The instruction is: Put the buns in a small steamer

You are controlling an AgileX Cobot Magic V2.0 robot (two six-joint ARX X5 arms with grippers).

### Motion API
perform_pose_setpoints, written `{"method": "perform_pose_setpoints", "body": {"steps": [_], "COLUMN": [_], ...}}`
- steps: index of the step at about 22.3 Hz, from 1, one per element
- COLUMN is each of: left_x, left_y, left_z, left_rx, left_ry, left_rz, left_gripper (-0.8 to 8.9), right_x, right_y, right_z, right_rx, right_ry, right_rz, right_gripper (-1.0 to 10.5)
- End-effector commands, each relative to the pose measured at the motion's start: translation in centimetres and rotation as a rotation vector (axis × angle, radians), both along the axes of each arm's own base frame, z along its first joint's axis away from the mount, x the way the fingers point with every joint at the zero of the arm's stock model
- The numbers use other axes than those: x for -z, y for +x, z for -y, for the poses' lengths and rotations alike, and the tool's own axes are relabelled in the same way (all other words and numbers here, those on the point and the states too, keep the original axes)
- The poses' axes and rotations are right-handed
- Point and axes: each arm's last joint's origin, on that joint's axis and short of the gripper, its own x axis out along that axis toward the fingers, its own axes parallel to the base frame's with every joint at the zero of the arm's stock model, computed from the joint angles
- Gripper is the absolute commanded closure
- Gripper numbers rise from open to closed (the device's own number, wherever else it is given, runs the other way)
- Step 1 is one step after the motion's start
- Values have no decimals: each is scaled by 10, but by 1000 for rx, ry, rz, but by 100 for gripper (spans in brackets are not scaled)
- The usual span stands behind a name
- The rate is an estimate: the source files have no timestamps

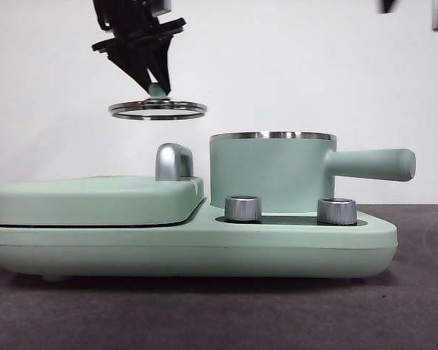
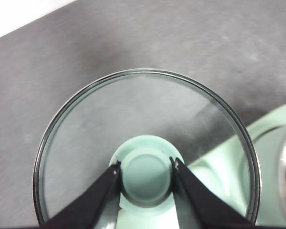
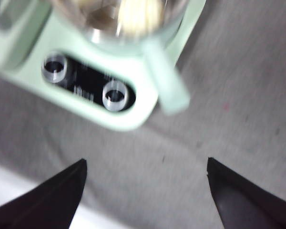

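My left gripper (image 1: 158, 89) is shut on the green knob (image 2: 146, 177) of the glass lid (image 1: 158, 110). It holds the lid level in the air, above the griddle and to the left of the small steamer (image 1: 270, 175). The steamer stands open on its base, steel rim up and long handle (image 1: 371, 165) pointing right. In the right wrist view a blurred cream-white bun (image 3: 138, 14) lies inside the pot. My right gripper (image 3: 147, 161) hangs open and empty high above the table, near the handle side.
A flat mint-green griddle lid (image 1: 95, 200) with a chrome handle (image 1: 174, 162) covers the left half of the cooker base (image 1: 190, 248). Two steel dials (image 1: 242, 208) (image 1: 336, 211) sit in front of the pot. Dark grey cloth covers the table.
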Motion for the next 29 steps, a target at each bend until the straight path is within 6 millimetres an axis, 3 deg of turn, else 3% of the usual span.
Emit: {"method": "perform_pose_setpoints", "body": {"steps": [1,8,14,21,29], "left_x": [-11,-9,-10,-9,-3], "left_y": [-6,-35,-66,-86,-89], "left_z": [15,69,114,138,139], "left_rx": [30,162,285,349,349], "left_ry": [-28,-26,-29,-31,-5], "left_rz": [47,24,26,17,-35], "left_gripper": [794,794,794,794,796], "right_x": [11,48,50,50,50], "right_y": [-31,-110,-153,-161,-161], "right_z": [12,57,88,93,93], "right_rx": [-15,-8,-10,1,4], "right_ry": [63,309,442,469,467], "right_rz": [73,334,516,550,552], "right_gripper": [545,545,545,545,545]}}
